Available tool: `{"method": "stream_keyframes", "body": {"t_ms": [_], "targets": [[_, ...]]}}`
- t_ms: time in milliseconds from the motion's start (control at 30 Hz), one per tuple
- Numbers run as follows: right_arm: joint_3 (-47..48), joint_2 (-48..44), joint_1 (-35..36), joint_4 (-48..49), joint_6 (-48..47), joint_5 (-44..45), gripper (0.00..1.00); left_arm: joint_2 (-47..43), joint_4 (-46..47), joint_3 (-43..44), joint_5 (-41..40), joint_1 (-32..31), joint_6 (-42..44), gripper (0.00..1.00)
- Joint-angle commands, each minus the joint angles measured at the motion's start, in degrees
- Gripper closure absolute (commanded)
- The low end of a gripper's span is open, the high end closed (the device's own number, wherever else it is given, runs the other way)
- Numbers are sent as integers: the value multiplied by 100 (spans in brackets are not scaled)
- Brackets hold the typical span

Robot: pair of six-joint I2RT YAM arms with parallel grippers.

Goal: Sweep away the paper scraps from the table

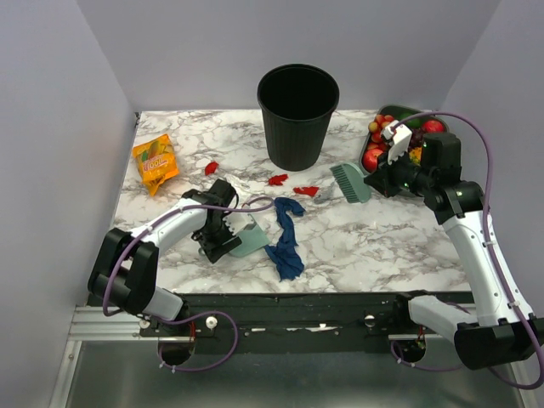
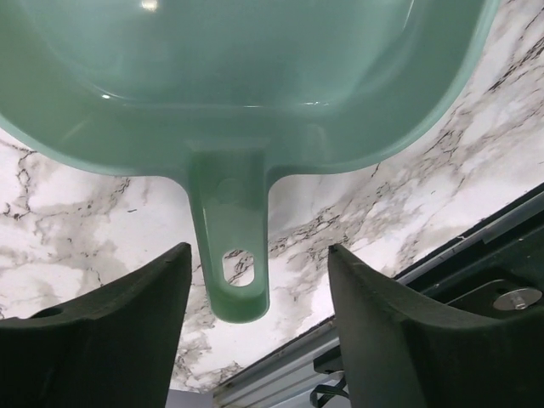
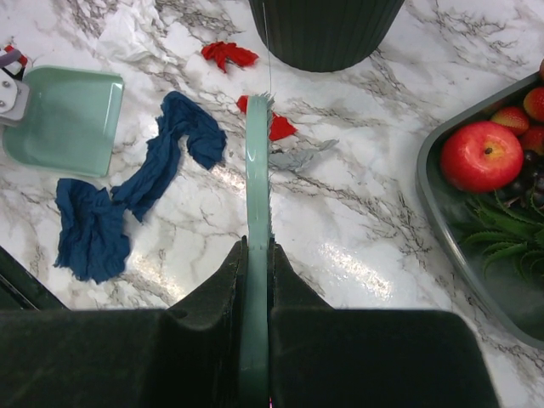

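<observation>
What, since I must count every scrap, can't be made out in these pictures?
Top view: the bin is too dark inside.
Top and right wrist views: anything beneath the blue cloth is covered.
Left wrist view: the dustpan loses its mouth to the top edge.
Right wrist view: the brush covers part of one paper scrap.

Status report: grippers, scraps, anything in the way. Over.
Left gripper open, straddling dustpan handle, no grip. Right gripper shut on brush. Scraps unswept on table by bin. Cloth beside dustpan, near scraps.
</observation>
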Motion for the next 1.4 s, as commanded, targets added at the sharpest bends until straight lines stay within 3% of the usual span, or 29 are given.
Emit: {"method": "stream_keyframes", "body": {"t_ms": [0, 133, 533, 633, 667, 867, 933, 967, 1033, 1167, 1367], "targets": [[25, -4, -32, 21, -106, -85, 99, -58, 221, -135, -32, 67, 181, 25], [-28, -65, -32, 3, -97, -85, 99, -41, 361, -161, -14, 93, 155, 26], [-265, -74, -32, 82, -352, -50, 99, 162, 537, -135, 74, 128, 76, 42], [-301, -83, -32, -22, -571, -295, 99, 83, 442, -144, 39, 146, 146, 51], [-292, -83, -14, -153, -763, -418, 99, 48, 380, -109, 30, 163, 164, 60], [-265, 163, 372, -558, -1063, -657, 99, -698, -244, -222, 30, 269, 585, 72], [-344, 163, 828, -585, -1160, -587, 99, -1110, -533, -345, 108, 286, 857, 79], [-397, 120, 1030, -577, -1291, -569, 99, -1235, -613, -485, 100, 295, 1076, 89], [-581, 128, 1531, -542, -1362, -551, 99, -1542, -832, -609, 91, 304, 1200, 99], [-696, 382, 1708, 63, -680, -630, 99, -1859, -1097, -864, -23, 313, 1411, 100], [-99, 1261, 2015, 162, -176, -1280, 99, -2299, -1405, -978, -321, 304, 2122, 100]]}}
